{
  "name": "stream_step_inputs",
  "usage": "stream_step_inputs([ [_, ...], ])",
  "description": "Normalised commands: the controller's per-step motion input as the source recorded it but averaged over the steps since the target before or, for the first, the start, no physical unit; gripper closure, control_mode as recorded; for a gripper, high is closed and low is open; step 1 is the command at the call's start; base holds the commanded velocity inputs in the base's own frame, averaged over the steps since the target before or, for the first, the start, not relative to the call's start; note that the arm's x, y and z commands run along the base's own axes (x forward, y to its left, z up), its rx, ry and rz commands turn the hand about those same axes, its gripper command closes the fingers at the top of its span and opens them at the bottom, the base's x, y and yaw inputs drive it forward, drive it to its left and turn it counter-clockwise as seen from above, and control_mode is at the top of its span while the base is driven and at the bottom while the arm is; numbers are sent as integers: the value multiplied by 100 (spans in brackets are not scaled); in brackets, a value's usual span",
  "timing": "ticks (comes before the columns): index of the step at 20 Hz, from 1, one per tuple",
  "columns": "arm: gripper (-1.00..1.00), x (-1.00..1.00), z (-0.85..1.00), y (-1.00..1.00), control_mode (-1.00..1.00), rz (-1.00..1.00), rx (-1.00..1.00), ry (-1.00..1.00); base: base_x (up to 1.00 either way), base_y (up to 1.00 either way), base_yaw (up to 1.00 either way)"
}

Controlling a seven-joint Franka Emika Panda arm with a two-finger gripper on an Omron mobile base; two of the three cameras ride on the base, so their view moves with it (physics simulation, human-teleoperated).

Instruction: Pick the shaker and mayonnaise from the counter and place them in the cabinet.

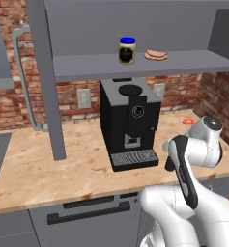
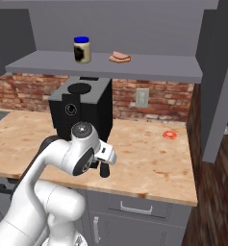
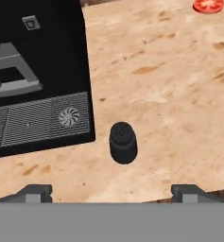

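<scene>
Standing shaker (image 3: 123, 142), black, seemingly perforated top

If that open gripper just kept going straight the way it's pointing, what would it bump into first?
Most likely the shaker: in the hand view it stands upright on the counter, nearly centred ahead of the gripper, whose fingers are spread wide. The coffee machine sits off to one side. Depth is hard to judge.
</scene>
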Motion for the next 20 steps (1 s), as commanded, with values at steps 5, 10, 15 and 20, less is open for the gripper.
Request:
stream_step_inputs([
  [5, -100, -5, -17, 0, -100, 6, -3, 0, 0, 0, 0],
  [10, -100, 0, -32, 0, -100, 10, -6, 0, 0, 0, 0],
  [15, -100, 0, -49, 0, -100, 11, -12, 0, 0, 0, 0],
  [20, -100, 3, -41, 0, -100, 10, -11, 0, 0, 0, 0],
])
